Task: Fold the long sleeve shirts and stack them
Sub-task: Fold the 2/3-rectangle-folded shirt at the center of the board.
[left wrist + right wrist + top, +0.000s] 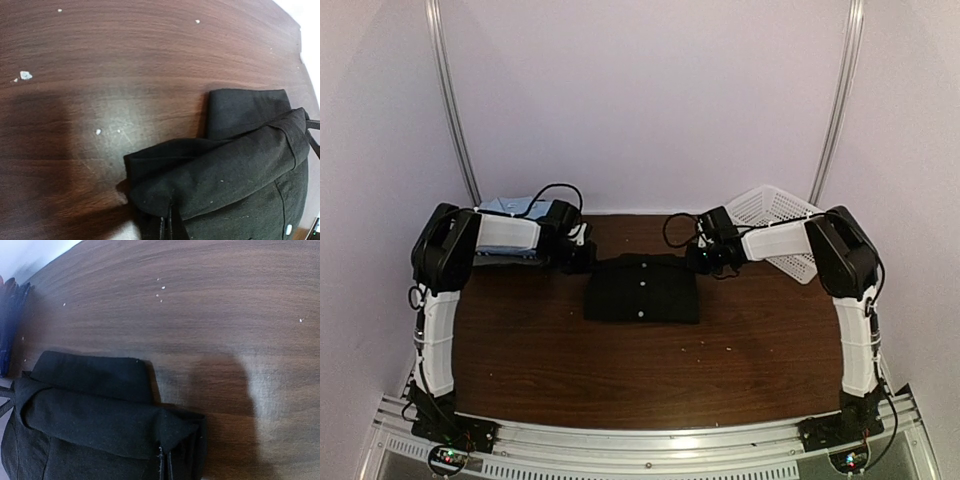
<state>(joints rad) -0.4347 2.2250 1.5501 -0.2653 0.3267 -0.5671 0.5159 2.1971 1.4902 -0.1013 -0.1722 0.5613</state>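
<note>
White mesh basket point(772, 206), wooden table point(620, 370)

Mid-frame on the table point(620, 380): folded shirt point(640, 290). Upper left, at the far table edge: stack of other shirts point(508, 207). Upper right, same edge: basket point(775, 212).

The dark wooden table point(620, 370) carries a folded black shirt point(642, 290) just toward 12 o'clock from its middle. A pile of folded shirts point(510, 208), light blue on top, sits at 10 o'clock. A white mesh basket point(775, 210) stands tilted at 2 o'clock. Small white specks point(25, 75) dot the bare wood.
</note>
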